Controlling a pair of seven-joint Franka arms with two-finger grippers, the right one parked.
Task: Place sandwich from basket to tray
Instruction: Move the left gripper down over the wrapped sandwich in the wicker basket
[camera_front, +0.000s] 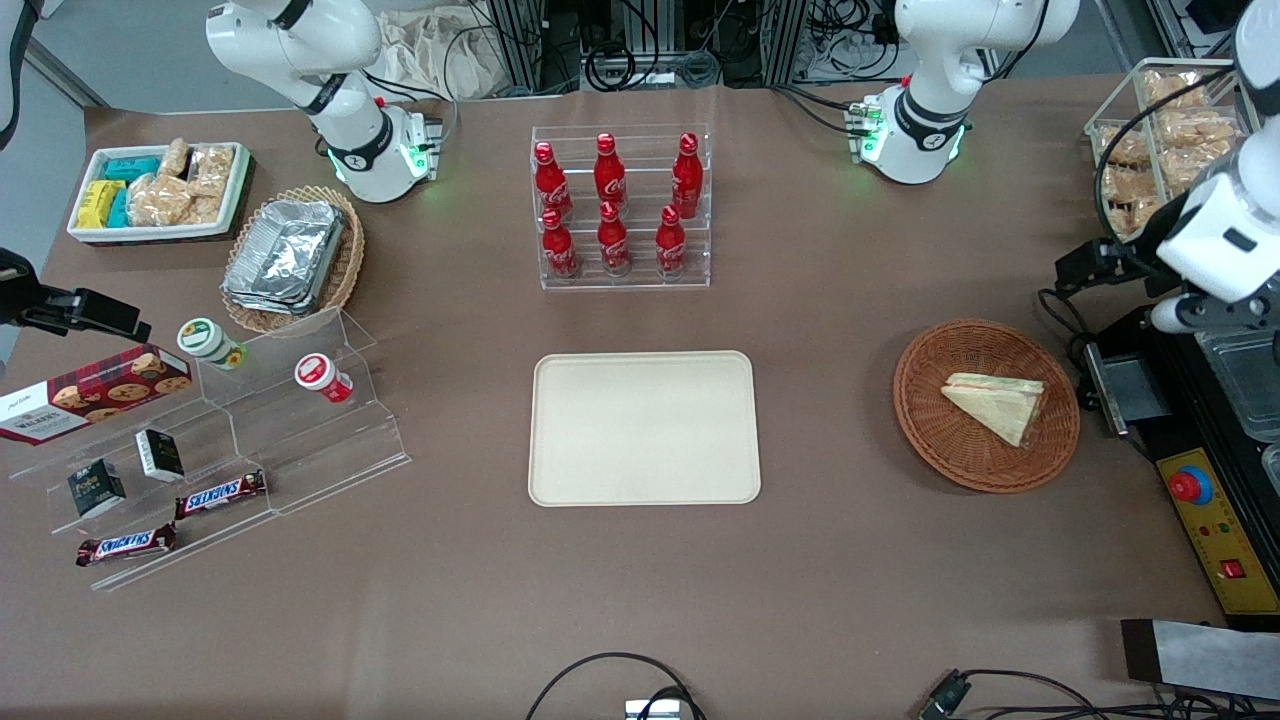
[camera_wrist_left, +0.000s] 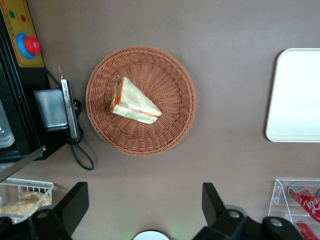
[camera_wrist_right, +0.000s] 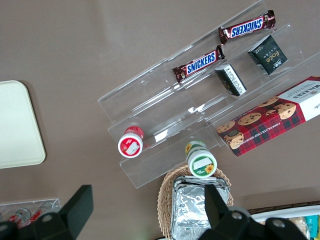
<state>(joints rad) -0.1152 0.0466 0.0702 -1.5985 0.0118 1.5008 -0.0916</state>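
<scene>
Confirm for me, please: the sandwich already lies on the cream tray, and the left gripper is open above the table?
Not quite. The sandwich lies in the basket, not on the tray, which holds nothing; the front view shows it, and the left wrist view too. The rest stands: the gripper is open above the table, short of the basket.
</scene>
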